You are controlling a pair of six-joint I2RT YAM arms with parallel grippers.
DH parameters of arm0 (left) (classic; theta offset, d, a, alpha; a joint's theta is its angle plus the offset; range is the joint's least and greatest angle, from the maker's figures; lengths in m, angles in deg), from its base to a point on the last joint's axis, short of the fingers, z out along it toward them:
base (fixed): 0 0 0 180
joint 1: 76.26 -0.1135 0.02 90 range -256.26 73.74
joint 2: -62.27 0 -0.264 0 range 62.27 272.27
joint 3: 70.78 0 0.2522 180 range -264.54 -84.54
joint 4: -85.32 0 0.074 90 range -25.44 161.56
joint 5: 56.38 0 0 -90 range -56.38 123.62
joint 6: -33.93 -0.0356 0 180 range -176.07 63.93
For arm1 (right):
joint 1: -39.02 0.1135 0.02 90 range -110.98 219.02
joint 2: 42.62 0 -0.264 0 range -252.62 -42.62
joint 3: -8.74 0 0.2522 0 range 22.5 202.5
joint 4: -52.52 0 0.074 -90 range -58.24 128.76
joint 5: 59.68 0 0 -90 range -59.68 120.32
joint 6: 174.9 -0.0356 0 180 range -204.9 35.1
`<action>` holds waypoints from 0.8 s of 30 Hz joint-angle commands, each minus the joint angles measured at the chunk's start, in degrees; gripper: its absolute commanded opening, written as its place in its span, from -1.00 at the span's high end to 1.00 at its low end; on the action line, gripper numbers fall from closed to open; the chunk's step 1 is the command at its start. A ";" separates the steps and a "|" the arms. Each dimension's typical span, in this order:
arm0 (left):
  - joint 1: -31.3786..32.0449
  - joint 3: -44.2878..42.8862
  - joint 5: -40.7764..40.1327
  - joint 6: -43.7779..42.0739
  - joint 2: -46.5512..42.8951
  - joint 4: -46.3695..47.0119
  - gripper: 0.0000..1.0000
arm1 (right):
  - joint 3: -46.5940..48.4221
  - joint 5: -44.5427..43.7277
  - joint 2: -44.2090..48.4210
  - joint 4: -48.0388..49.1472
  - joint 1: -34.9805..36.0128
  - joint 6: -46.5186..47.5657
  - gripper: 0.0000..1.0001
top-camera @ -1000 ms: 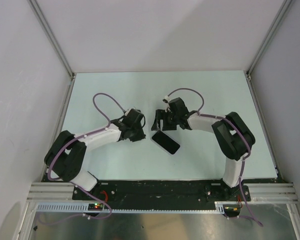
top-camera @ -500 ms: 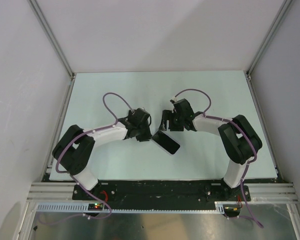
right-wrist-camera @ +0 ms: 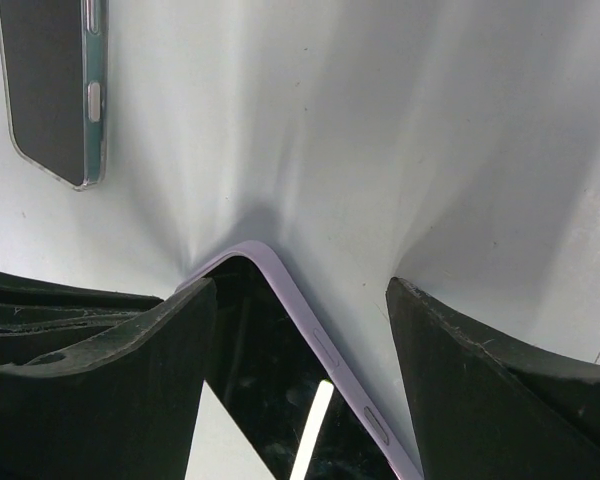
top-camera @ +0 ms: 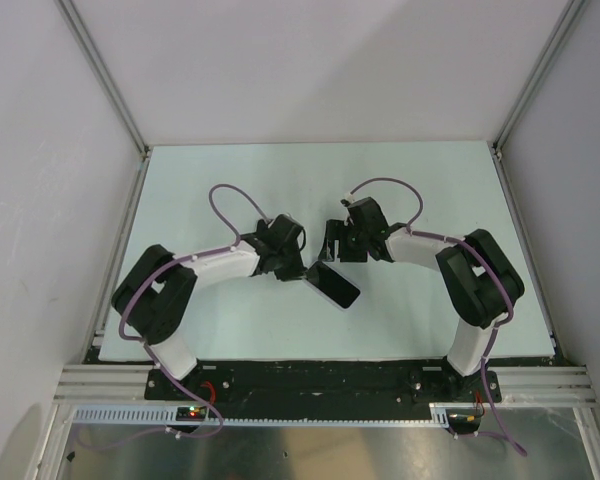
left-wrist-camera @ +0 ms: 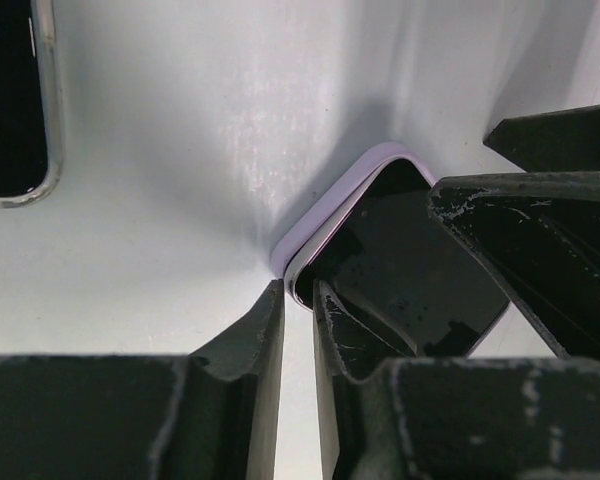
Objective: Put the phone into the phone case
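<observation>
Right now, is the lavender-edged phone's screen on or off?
Off, it seems: the phone shows a plain black screen in both wrist views.

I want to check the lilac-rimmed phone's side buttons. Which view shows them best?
Right wrist: the lilac-rimmed phone lies close, its buttoned edge unobstructed. Left wrist shows one corner, no buttons; top external, a small dark slab.

I see the dark phone (top-camera: 332, 285) mid-frame on the pale surface (top-camera: 230, 180), left tool (top-camera: 297, 268) apparently touching its left end.
</observation>
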 commanded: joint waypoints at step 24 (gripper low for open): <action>4.36 -3.15 -3.71 -0.73 6.45 -1.73 1.00 | -0.22 -1.08 -2.17 -2.48 -0.43 1.45 -0.45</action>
